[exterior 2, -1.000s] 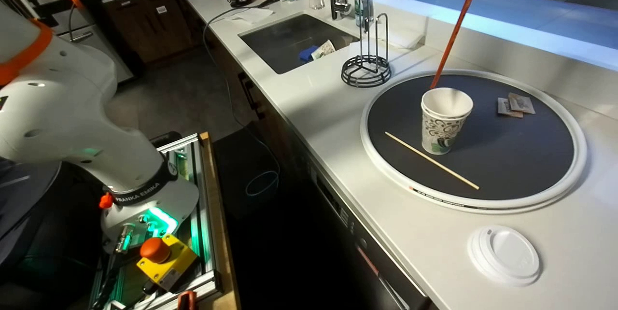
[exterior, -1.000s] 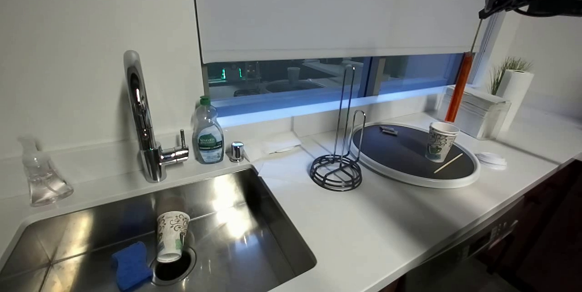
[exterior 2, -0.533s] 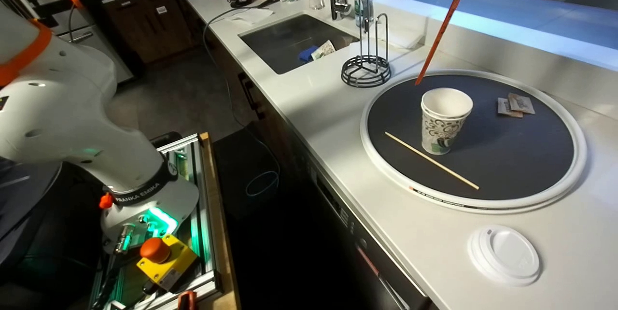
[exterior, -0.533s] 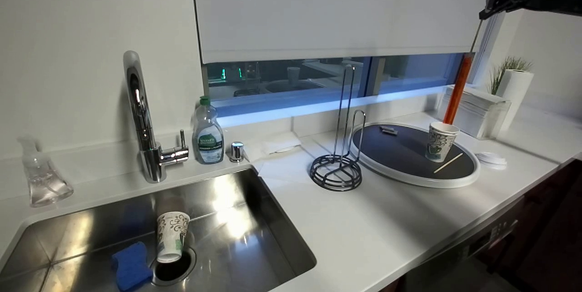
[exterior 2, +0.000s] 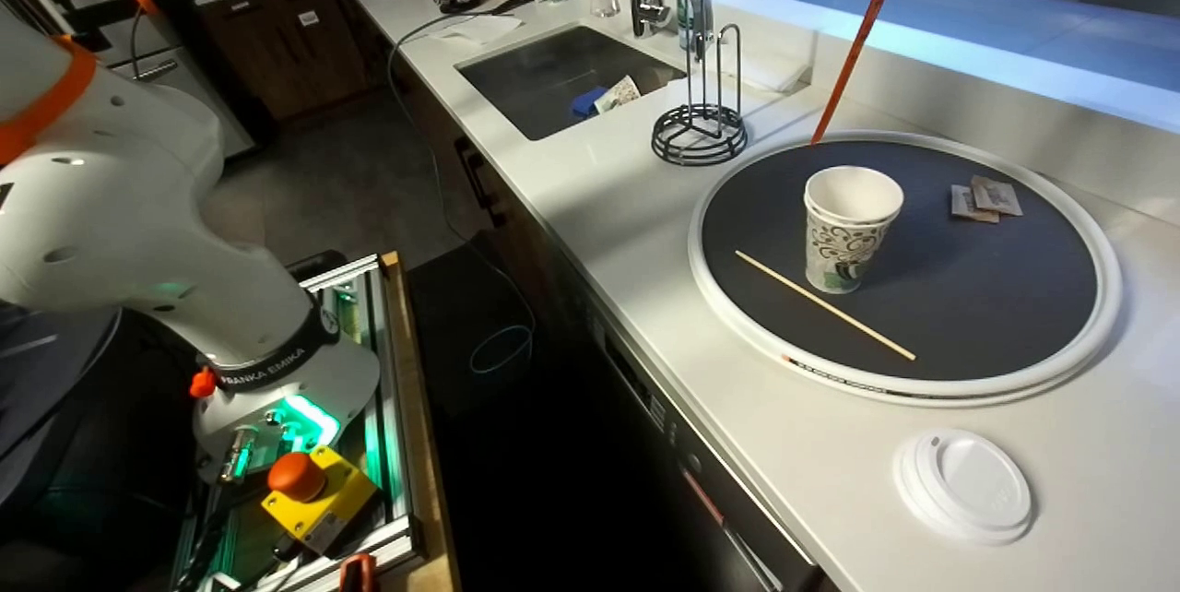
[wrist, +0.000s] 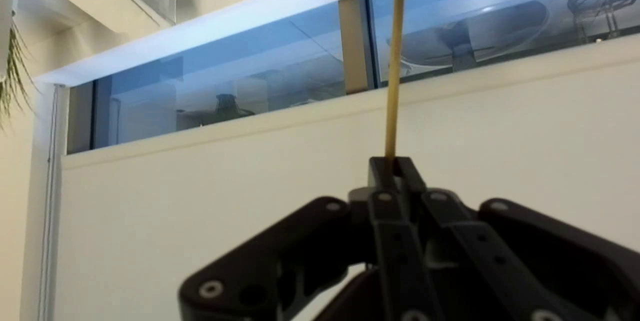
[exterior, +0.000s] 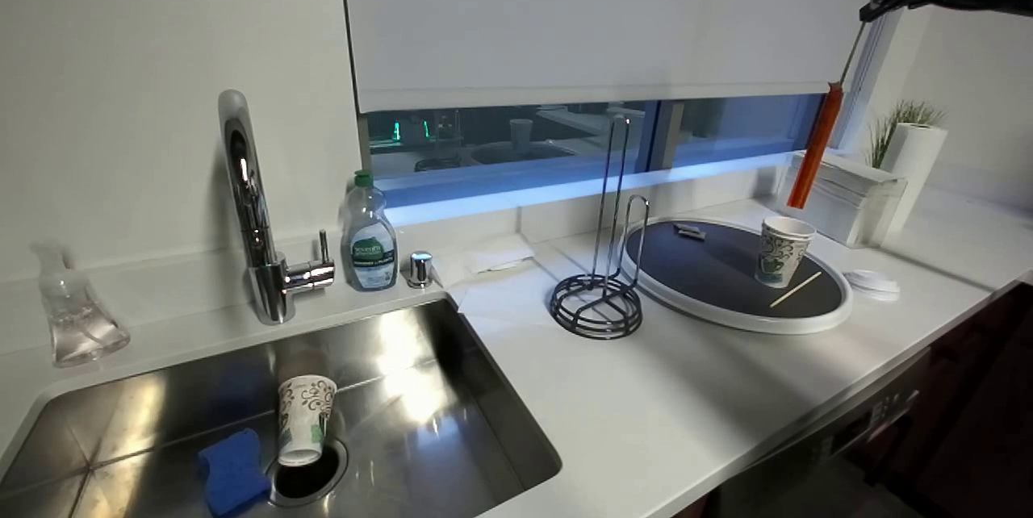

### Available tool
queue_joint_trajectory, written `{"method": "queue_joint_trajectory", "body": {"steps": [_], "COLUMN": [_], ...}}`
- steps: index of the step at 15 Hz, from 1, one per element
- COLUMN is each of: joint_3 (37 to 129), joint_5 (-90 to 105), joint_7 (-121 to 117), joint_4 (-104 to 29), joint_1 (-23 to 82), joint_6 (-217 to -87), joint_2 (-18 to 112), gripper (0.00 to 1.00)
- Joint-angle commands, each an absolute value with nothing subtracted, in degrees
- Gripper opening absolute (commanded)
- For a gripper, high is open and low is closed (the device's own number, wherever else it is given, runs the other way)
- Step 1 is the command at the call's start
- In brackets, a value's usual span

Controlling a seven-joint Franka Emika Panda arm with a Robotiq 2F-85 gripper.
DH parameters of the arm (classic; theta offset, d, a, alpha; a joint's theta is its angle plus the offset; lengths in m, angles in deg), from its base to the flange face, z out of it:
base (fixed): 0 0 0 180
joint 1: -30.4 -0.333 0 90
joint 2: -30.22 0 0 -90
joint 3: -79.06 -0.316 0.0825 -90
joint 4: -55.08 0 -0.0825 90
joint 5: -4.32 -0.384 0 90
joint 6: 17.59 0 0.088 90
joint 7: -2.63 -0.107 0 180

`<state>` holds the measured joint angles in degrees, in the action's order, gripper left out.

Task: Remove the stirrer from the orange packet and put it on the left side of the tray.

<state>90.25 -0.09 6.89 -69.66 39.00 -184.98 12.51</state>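
We see the claw (wrist: 394, 165) holding the stirrer (wrist: 393, 71), orange packet (exterior: 815, 147) below

The claw's fingertips are drawn together with only the thin stirrer between them; our wrist view shows them gripping it at its bare end. From there it runs into the mouth of the orange packet, where it is hidden from us. In an exterior view both hang aslant in the air, the packet's lower end apart from the nested paper cups (exterior 2: 848, 232) below. That end is over the tray (exterior 2: 996, 315).

The tray rests on the counter (exterior: 613, 413) near the wire stand (exterior: 597, 307). On the tray the cups stand upright; just beside them a pale thin stick (exterior 2: 825, 304) lies flat, and two small sachets (exterior 2: 994, 195) overlap farther off. Near the tray's rim we find what look like stacked white lids (exterior 2: 966, 486). In the sink (exterior: 428, 449) a patterned cup (exterior: 307, 419) lies on its side by the drain (exterior: 311, 486), a blue sponge (exterior: 234, 471) beside it. A soap bottle (exterior: 371, 252) stands upright near the faucet (exterior: 248, 187).
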Motion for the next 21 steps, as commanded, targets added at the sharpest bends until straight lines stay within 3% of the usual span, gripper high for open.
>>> {"method": "queue_joint_trajectory", "body": {"steps": [1,6,12,21], "joint_3": [90.1,90.2,89.6,89.3], "joint_5": [0.4,0.6,0.6,2.9], "joint_7": [5.6,4.8,5.3,3.1], "joint_4": [-69.5,-68.0,-66.4,-64.7], "joint_1": [39.2,39.7,39.2,40.8], "joint_6": [-184.5,-180.3,-182.3,-176.7], "joint_2": [11.6,16.3,9.6,15.5], "gripper": [0.02,0.02,0.02,0.02]}}
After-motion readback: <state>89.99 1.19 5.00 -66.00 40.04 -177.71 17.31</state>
